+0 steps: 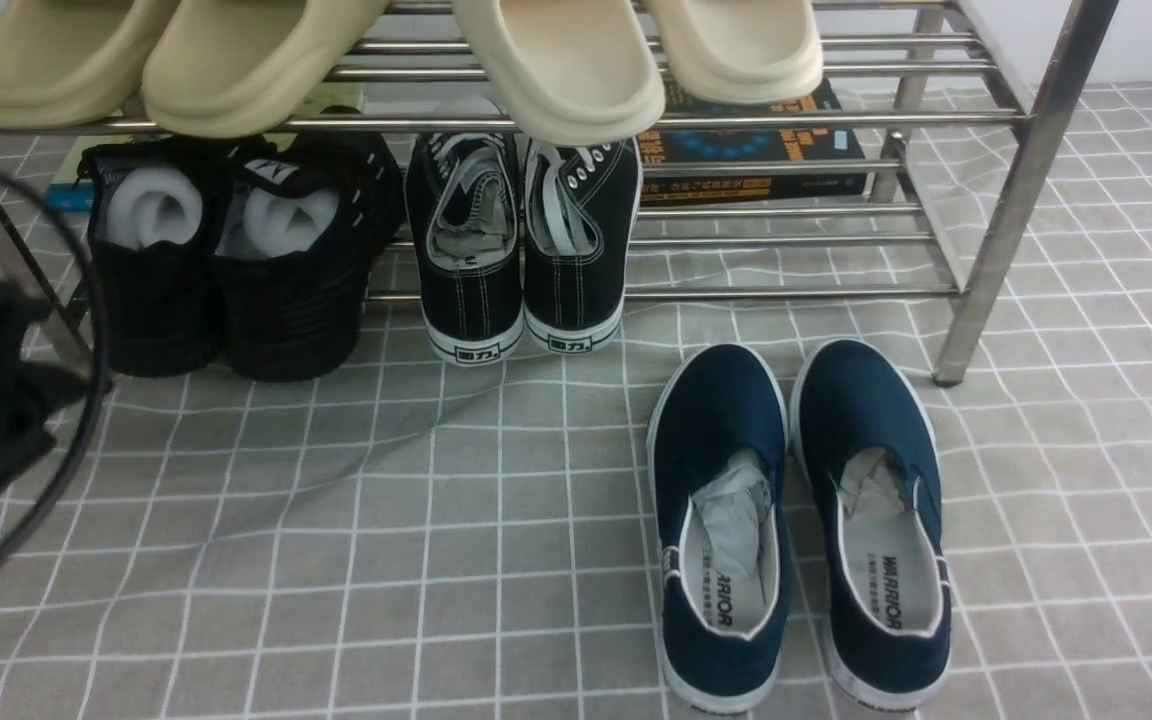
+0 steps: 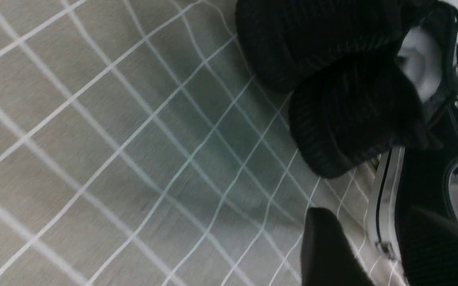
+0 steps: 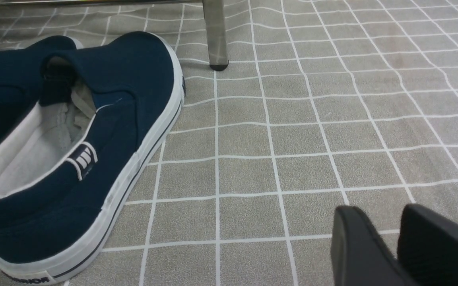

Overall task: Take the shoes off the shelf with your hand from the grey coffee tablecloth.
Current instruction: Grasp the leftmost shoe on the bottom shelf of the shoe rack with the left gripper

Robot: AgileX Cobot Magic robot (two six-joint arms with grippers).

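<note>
Checking progress: nothing counted as done for the target pair. The shoes (image 1: 226, 300) are seen on the lower tier of the shelf (image 1: 936, 117), at its left end, heels out past the front bar, just beside the black canvas sneakers (image 1: 521, 250). The left gripper (image 2: 366, 222) is held low over the grey coffee tablecloth (image 1: 436, 560), near those heels but apart from them, jaws parted, nothing between. The right gripper (image 3: 380, 210) is parked over bare cloth beside the navy slip-ons (image 1: 796, 520), which lie on the cloth in front of the shelf; fingers slightly apart and empty. Remaining, as judged: approach, grasp, pull-out, set-down on the cloth.
</note>
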